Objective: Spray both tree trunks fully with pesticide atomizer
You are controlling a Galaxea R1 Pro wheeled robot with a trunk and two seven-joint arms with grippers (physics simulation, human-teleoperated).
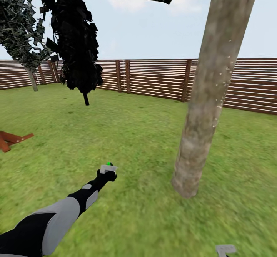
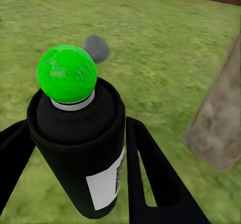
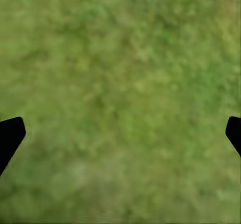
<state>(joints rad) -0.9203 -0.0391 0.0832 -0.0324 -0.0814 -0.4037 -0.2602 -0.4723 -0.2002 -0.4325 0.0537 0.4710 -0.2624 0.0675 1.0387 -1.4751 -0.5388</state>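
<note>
Pesticide atomizer (image 1: 109, 168), green-capped, rides in the left end effector (image 1: 107, 171) above the lawn (image 1: 134, 141), near the tree trunk (image 1: 207, 95). Left wrist view: fingers (image 2: 150, 174) clamp the atomizer's black body. Right end effector (image 3: 120, 133) hangs spread wide over grass.

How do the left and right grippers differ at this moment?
The left gripper is shut on the pesticide atomizer; the right gripper is open and holds nothing. The left points toward the tree trunk; the right faces bare grass. Both have black fingers.
</note>
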